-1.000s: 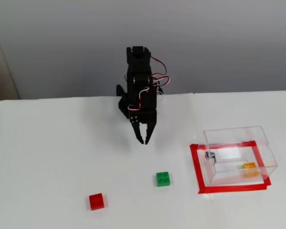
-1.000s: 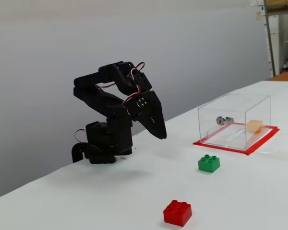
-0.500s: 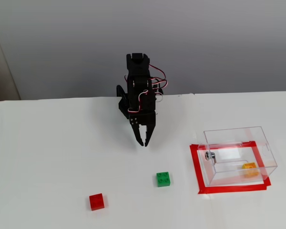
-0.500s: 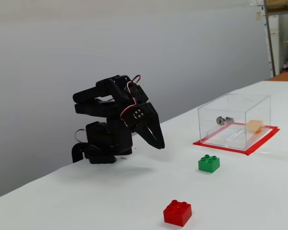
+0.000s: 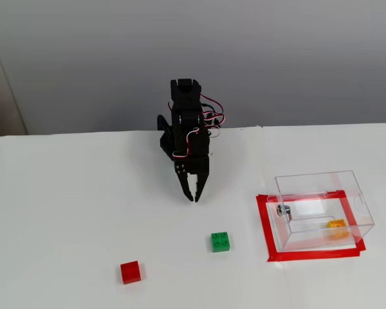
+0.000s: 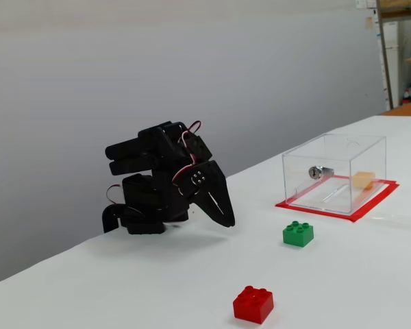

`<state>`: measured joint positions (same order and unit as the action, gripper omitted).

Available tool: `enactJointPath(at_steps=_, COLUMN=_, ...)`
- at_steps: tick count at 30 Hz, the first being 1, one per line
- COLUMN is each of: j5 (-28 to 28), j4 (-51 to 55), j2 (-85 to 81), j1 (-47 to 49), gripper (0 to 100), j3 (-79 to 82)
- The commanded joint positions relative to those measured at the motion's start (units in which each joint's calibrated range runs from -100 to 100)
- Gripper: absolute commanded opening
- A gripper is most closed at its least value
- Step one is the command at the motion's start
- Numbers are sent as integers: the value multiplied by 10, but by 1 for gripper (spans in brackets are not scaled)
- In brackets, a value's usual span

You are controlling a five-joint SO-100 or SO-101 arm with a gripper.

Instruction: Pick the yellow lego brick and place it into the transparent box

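The yellow lego brick (image 5: pixel 336 224) lies inside the transparent box (image 5: pixel 321 209), on the box floor toward its 4 o'clock corner in the higher fixed view; in the lower fixed view the brick (image 6: pixel 362 180) shows through the clear wall at the right end of the box (image 6: pixel 334 173). The box stands within a red tape outline (image 5: pixel 265 225) on the white tabletop (image 5: pixel 71 212), with a small metal knob (image 5: pixel 282 210) on its left wall. The black arm (image 5: pixel 188 138) is folded low near the far edge of the tabletop, at 10 o'clock from the box. The claw (image 5: pixel 193 195) points down toward the tabletop, its fingers nearly pressed together with only a narrow slit between the tips, and it holds nothing; in the lower fixed view the claw (image 6: pixel 226 220) hangs just above the surface. A green brick (image 5: pixel 220 241) sits at 5 o'clock from the claw, well apart from it. A red brick (image 5: pixel 130 271) lies at 8 o'clock from the green brick, near the front edge.
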<state>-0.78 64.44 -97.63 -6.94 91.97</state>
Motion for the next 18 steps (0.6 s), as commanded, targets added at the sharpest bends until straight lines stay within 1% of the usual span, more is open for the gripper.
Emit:
enactJointPath(at_steps=1, j5=-4, j4=0, j2=-19, j1=-6, gripper=2, j3=5)
enactJointPath(at_steps=18, j5=-4, j4=-1, j2=-20, j1=-16, gripper=2, j3=28)
